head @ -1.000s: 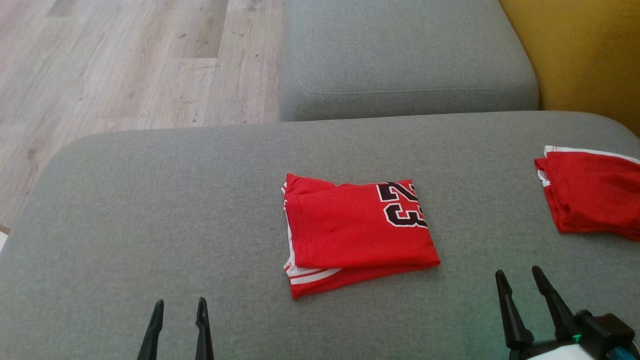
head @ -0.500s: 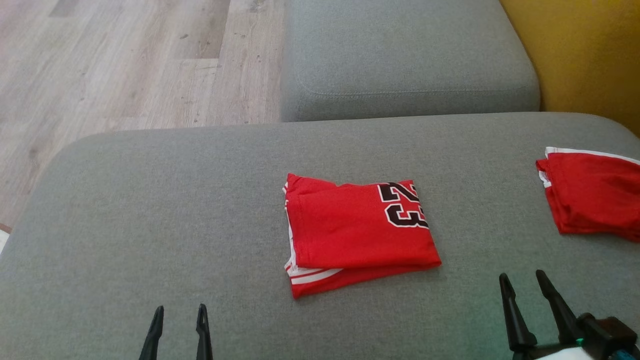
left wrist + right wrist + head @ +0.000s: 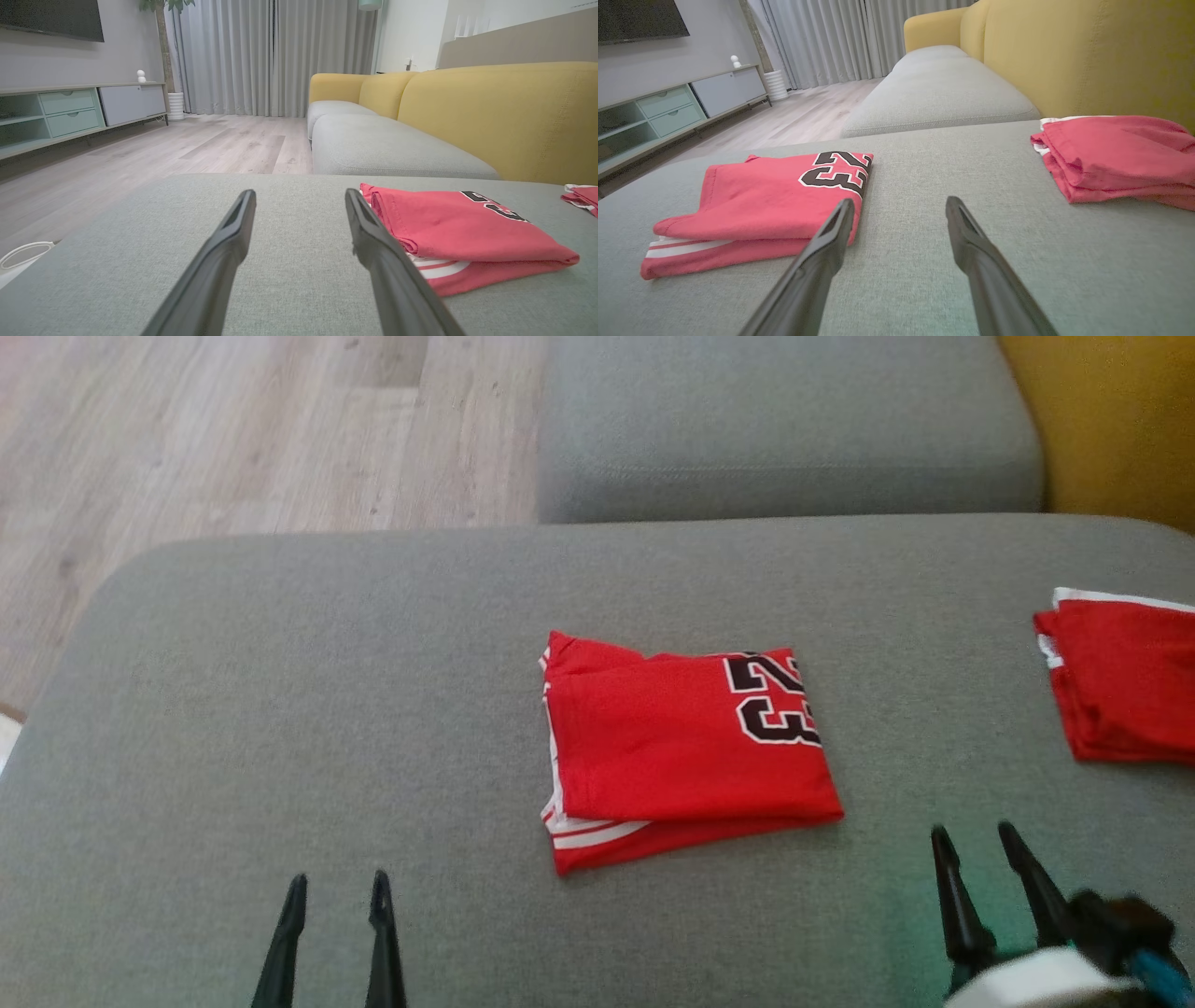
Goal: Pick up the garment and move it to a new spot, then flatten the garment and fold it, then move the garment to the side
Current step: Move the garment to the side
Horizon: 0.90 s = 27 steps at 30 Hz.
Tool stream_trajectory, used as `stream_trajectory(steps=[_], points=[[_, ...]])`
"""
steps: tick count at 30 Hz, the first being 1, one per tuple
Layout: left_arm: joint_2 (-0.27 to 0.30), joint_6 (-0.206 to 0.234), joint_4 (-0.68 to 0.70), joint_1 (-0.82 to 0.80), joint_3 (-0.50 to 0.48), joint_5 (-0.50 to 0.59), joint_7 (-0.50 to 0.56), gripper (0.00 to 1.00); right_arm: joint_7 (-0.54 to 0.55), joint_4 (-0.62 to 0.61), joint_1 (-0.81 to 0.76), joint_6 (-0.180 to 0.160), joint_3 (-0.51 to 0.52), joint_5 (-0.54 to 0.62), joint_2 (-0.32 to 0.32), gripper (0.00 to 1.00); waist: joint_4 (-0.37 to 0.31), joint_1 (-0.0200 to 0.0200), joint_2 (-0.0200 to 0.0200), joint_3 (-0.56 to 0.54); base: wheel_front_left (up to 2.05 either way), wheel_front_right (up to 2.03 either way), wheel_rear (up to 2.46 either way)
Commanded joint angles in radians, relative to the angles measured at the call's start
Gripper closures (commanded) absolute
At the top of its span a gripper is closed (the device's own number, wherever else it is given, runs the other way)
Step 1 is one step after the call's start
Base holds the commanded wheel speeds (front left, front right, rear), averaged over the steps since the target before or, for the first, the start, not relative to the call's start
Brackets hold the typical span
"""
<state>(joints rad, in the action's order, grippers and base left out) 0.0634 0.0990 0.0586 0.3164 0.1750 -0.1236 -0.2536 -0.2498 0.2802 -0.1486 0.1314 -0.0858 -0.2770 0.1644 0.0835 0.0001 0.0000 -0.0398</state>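
Both pincers gape wide and hold nothing: left gripper (image 3: 338, 877) and right gripper (image 3: 973, 829) sit low at the near edge as a second ago, and I see the right one slightly lower and my head camera tipped, so the whole scene has slid. Folded red garment (image 3: 681, 747) lies mid grey cushion (image 3: 280, 709), unmoved, ahead of and between the two, nearer the right gripper; second red garment (image 3: 1120, 681) lies far right, well apart.

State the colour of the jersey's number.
The number is black, outlined white; clearest in right wrist view.
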Motion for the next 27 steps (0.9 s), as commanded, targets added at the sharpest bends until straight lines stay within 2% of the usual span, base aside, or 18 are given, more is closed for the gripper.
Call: stream_trajectory(steps=[1, 6, 11, 17, 18, 19, 23, 27], points=[[-0.013, 0.002, 0.039, -0.057, -0.018, 0.005, -0.008, 0.0, -0.012, -0.002, 0.084, -0.001, -0.023, -0.003, 0.014, 0.0, 0.016, -0.0001, 0.0, 0.019, 0.0, 0.0, 0.0], [-0.013, 0.006, 0.048, -0.081, 0.021, 0.018, -0.008, 0.0, 0.054, 0.154, 0.257, -0.001, -0.047, -0.032, 0.005, 0.0, 0.055, -0.0001, 0.0, 0.067, 0.0, 0.0, 0.0], [-0.013, 0.047, 0.044, -0.121, 0.047, 0.009, -0.008, 0.0, 0.148, 0.321, 0.434, -0.001, -0.08, -0.063, 0.0, 0.0, 0.096, -0.0001, 0.0, 0.114, 0.0, 0.0, 0.0], [-0.013, 0.065, 0.021, -0.152, 0.088, -0.021, -0.008, 0.0, 0.256, 0.53, 0.558, -0.001, -0.142, -0.125, -0.027, 0.01, 0.127, -0.0001, 0.0, 0.152, 0.0, 0.0, 0.0], [-0.013, 0.062, 0.015, -0.154, 0.095, -0.037, -0.008, 0.0, 0.259, 0.553, 0.57, -0.001, -0.155, -0.133, -0.029, 0.82, 0.127, -0.0001, 0.0, 0.158, 0.0, 0.0, 0.0], [-0.013, 0.056, 0.007, -0.157, 0.1, -0.051, -0.008, 0.0, 0.26, 0.572, 0.582, -0.001, -0.169, -0.139, -0.031, 1.0, 0.125, -0.0001, 0.0, 0.164, 0.0, 0.0, 0.0], [-0.013, 0.061, 0.007, -0.173, 0.096, -0.073, -0.008, 0.0, 0.2, 0.605, 0.632, -0.001, -0.199, -0.152, -0.011, 1.0, 0.091, -0.0001, 0.0, 0.186, 0.0, 0.0, 0.0], [-0.013, 0.079, 0.018, -0.187, 0.084, -0.069, -0.008, 0.0, 0.153, 0.616, 0.694, -0.001, -0.232, -0.101, 0.079, 1.0, 0.029, -0.0001, 0.0, 0.216, 0.0, 0.0, 0.0]])
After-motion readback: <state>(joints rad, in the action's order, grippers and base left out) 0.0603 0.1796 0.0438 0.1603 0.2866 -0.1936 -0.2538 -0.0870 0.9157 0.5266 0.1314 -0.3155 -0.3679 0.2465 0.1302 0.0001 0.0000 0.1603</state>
